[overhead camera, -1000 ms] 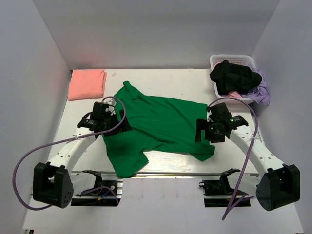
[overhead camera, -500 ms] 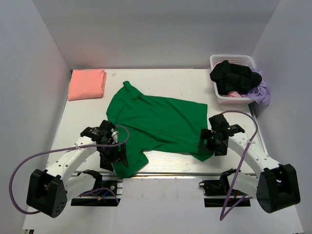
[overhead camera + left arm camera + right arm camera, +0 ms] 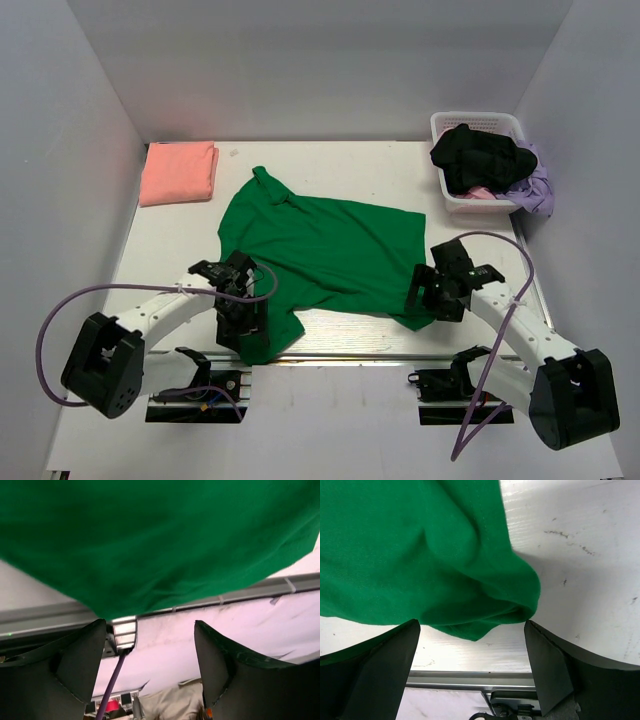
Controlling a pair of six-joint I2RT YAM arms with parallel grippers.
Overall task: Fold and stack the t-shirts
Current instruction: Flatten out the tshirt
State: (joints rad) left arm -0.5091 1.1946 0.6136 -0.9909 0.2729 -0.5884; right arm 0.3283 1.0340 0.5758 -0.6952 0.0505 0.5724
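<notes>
The salmon-pink cloth shirt (image 3: 180, 172) lay folded at upper left. The bright green collared shirt (image 3: 320, 250) sprawled unfolded at centre. The left gripper (image 3: 148, 625) and right gripper (image 3: 471, 625) gaped open at its lower corners; folding and stacking it seemingly lay ahead.

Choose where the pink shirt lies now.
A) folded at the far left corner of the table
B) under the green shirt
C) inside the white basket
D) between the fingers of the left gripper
A: the pink shirt lies folded on the table at its far left corner, apart from the green shirt and from both arms.
</notes>
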